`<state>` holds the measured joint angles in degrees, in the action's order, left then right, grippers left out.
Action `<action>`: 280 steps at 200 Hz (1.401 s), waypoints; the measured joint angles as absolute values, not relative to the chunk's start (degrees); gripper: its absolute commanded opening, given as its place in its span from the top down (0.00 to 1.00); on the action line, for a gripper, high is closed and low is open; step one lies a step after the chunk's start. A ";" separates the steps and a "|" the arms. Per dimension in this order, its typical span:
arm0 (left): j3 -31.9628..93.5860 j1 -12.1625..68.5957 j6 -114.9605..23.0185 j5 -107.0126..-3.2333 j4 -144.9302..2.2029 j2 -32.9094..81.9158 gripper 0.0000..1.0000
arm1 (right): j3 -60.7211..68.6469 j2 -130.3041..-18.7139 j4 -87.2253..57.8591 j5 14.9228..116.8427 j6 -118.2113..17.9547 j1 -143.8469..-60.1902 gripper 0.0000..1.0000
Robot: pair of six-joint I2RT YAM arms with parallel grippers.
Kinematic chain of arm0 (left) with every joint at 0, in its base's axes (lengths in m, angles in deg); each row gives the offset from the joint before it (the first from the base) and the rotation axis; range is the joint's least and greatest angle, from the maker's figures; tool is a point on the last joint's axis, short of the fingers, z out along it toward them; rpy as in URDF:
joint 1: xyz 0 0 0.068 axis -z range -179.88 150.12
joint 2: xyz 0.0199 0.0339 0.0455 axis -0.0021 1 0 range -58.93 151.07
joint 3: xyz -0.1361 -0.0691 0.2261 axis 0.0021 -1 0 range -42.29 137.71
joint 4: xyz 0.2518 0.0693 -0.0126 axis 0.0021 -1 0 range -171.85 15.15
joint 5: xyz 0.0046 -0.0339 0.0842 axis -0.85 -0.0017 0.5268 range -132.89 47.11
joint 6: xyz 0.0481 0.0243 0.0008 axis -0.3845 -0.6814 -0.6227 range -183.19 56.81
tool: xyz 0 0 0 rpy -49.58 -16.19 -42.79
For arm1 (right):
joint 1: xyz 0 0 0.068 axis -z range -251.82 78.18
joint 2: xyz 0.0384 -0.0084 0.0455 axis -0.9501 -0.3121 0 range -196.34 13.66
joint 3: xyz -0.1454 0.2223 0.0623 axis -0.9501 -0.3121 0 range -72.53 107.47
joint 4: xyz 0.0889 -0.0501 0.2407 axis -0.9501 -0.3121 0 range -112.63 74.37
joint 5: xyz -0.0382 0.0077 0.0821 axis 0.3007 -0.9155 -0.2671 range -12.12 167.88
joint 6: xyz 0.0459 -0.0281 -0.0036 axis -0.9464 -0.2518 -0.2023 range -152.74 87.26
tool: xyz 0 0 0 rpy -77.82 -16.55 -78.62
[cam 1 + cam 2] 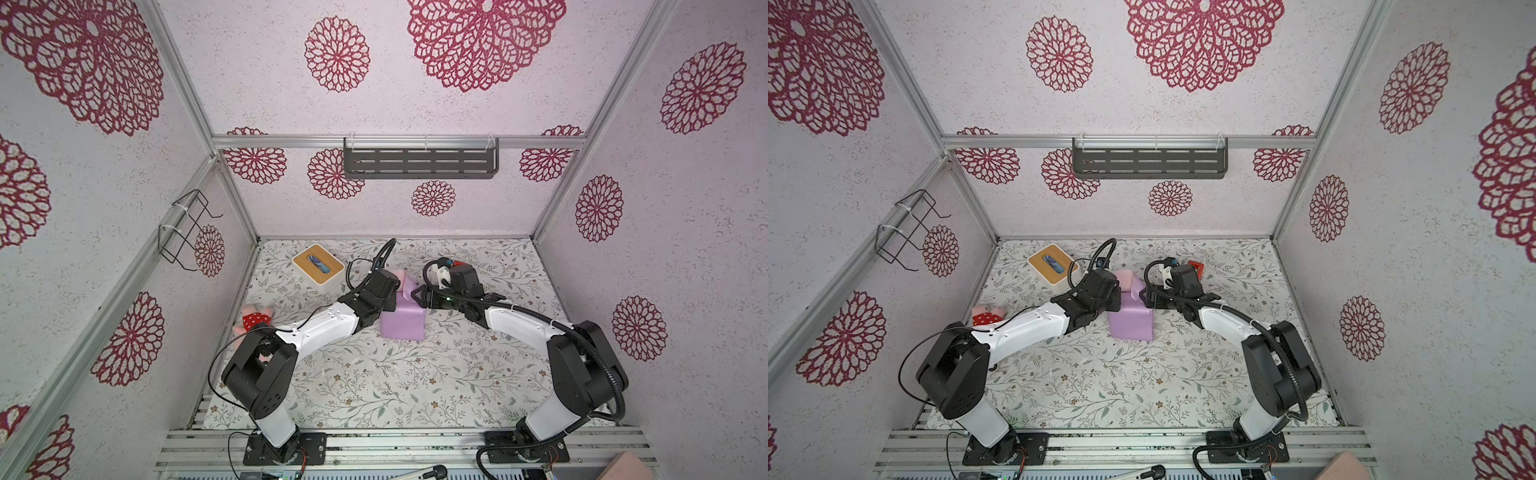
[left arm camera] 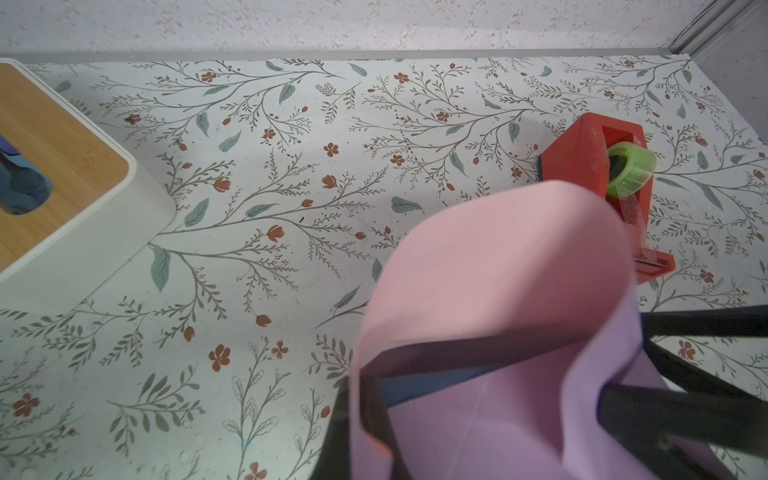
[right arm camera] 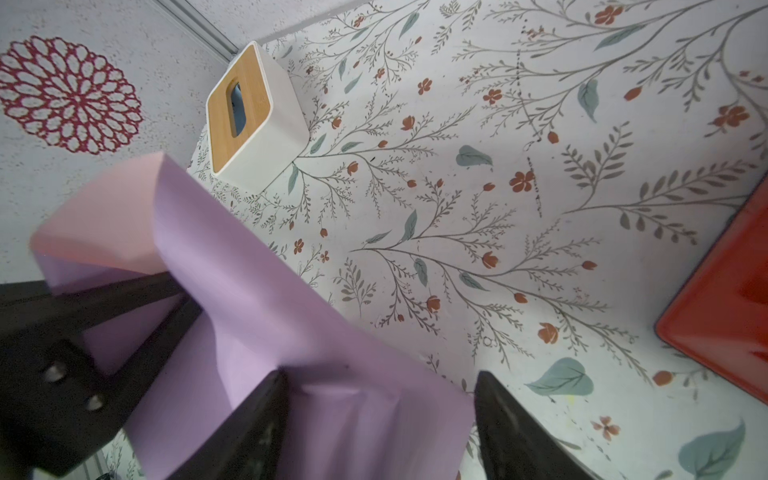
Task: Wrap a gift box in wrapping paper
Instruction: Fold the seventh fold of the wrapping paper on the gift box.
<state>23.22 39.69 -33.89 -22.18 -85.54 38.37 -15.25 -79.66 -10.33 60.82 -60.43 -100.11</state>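
Observation:
The wrapping paper (image 1: 402,326) covers the gift box in the middle of the table, lilac side out, with a pink flap standing up at the back (image 1: 1126,277). Only a navy sliver of the gift box (image 2: 415,386) shows under the paper (image 2: 498,291) in the left wrist view. My left gripper (image 1: 392,301) (image 2: 361,399) is at the box's upper left edge, shut on the paper's edge. My right gripper (image 1: 417,296) (image 3: 380,399) is at the upper right edge. It is open, and a lilac fold (image 3: 249,291) lies loose between its fingers (image 3: 511,428).
A white tissue box with a wooden top (image 1: 318,264) stands at the back left. A red tape dispenser (image 2: 598,166) sits behind the right arm. A pink and red plush toy (image 1: 254,318) lies by the left arm. A dark shelf (image 1: 419,162) hangs on the back wall.

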 measured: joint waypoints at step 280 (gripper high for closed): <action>17.15 36.19 -30.13 -26.69 -85.87 19.62 0.60 | -24.50 -79.60 6.43 59.80 -65.34 -100.07 0.30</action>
